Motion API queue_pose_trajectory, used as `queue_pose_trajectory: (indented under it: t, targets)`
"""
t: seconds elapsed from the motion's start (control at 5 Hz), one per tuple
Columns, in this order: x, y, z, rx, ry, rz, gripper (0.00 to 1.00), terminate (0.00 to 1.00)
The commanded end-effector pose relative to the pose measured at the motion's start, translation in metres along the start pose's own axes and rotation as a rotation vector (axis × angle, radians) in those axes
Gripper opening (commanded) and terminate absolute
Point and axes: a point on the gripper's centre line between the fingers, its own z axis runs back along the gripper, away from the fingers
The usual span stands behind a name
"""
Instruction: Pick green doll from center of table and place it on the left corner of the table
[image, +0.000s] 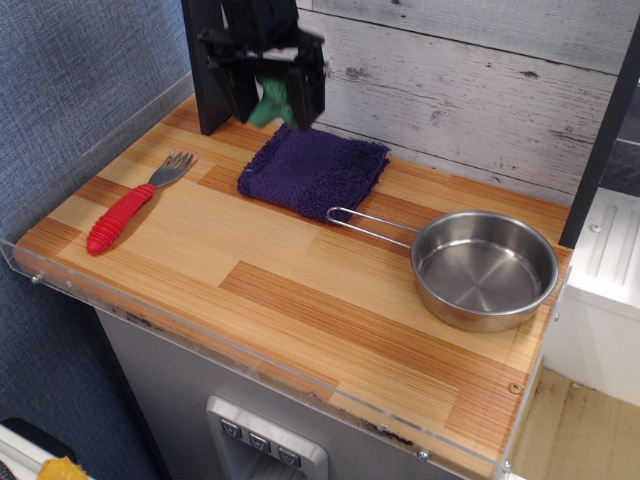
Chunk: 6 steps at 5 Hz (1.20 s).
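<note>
My black gripper (270, 108) is shut on the green doll (271, 101), a small green broccoli-shaped toy, and holds it in the air above the back left part of the light wood-plank table (300, 300). The doll hangs clear of the purple cloth (316, 171) below it. Most of the doll shows between the fingers, slightly blurred.
A fork with a red handle (128, 207) lies near the left edge. A steel pan (485, 269) with a wire handle sits at the right. A black post (203, 70) stands at the back left. A clear acrylic rim (250, 360) edges the table.
</note>
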Motion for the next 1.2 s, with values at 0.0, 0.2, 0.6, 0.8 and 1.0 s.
queue_pose_trajectory:
  t: [0.0,0.2,0.6,0.8,1.0]
  targets:
    - [0.006,-0.005,-0.014,0.11,0.044,-0.078,1.0,0.0]
    - [0.004,-0.022,0.011,0.199,-0.046,-0.128,1.0,0.0]
    - [-0.007,-0.016,0.009,0.163,-0.039,-0.115,1.0,0.0]
    - [-0.006,-0.009,0.0,0.108,-0.024,-0.106,1.0,0.0]
    - [-0.008,0.0,0.002,0.045,-0.056,-0.105,1.0,0.0]
